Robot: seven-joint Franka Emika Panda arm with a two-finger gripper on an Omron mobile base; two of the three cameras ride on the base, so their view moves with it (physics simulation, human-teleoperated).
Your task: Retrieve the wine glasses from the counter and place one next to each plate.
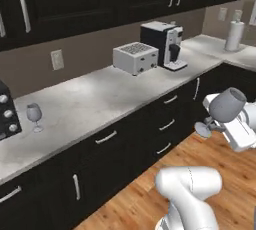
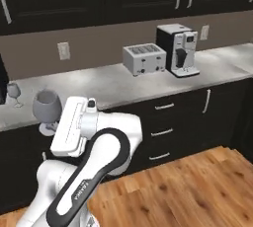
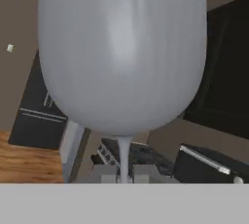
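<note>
The end effector (image 3: 124, 175) is clamped on the thin stem of one wine glass (image 1: 227, 105), carried tilted over the wooden floor (image 1: 150, 199), while the second glass (image 1: 34, 115) stands upright on the marbled counter (image 1: 100, 101).

Wine glass (image 2: 47, 106) in end effector (image 2: 52, 122), second glass (image 2: 14, 92) on counter (image 2: 113, 85).
</note>
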